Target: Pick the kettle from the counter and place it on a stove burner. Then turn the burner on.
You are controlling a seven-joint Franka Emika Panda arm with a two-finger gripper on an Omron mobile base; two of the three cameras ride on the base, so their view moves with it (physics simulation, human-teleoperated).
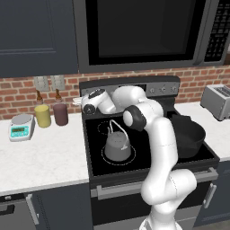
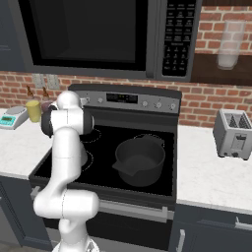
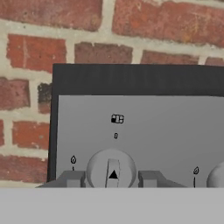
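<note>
From the left base view, my pincer is up at the left end of the stove's back panel, its white tip against the brick wall. The kettle stands upright below it and nearer my base, inside the stove burner ring on the black cooktop. The black pot sits well off to the far side of the kettle from my pincer. Beyond my pincer on the white surface stand a yellow squeeze bottle, a dark red squeeze bottle and a small scale. In the right base view my arm hides the pincer; the pot rests on the cooktop, and a toaster stands on the surface far to the other side. In the hand view my fingertips are apart, one on each side of a round grey knob with a black triangle mark, on the grey control panel.
</note>
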